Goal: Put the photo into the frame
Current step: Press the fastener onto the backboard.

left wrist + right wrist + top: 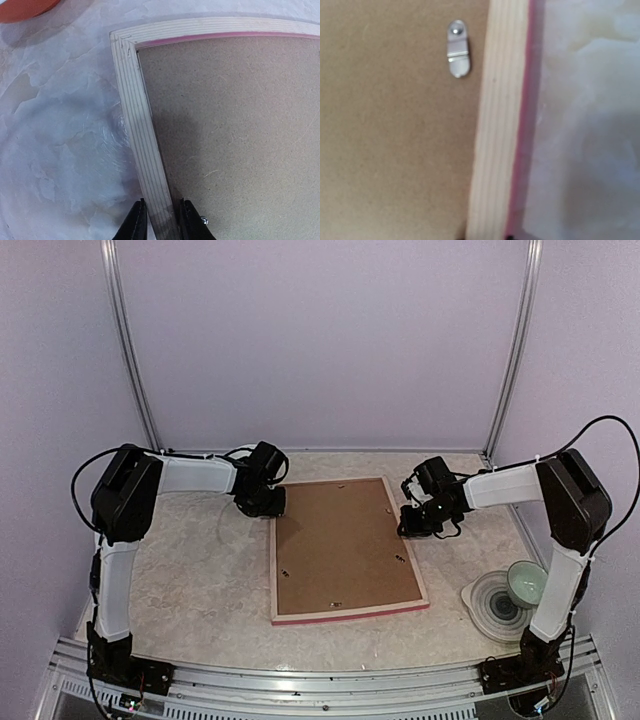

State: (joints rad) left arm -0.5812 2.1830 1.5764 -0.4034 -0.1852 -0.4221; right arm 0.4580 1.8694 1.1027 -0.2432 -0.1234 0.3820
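Jaws of the left gripper (161,222): the two black fingers stand one on each side of the left rail of the thin, pale wooden rectangular picture frame (136,115) and are slightly clear of it. They are opening around that rail just short of the far-left corner. Jaws of the right gripper (418,523): positioned over the far half of the right rail. The wrist view shows only dark slivers either side of that rail, but the jaws most likely grip it.

Nearest the bases, at right, a pale green bowl (527,583) sits on a round white plate (490,608), apart from the frame. The frame lies face down on the marbled table (190,580), pink along its near rail, its long axis running near to far and slightly skewed. A plain brown backing board (340,545) fills it, with a small silver turn clip (458,48) beside the right rail. The sunset photo appears in no view; if it is seated, the board hides it. Judgement: each arm is placed at its own side rail, and neither is clearly nearer.
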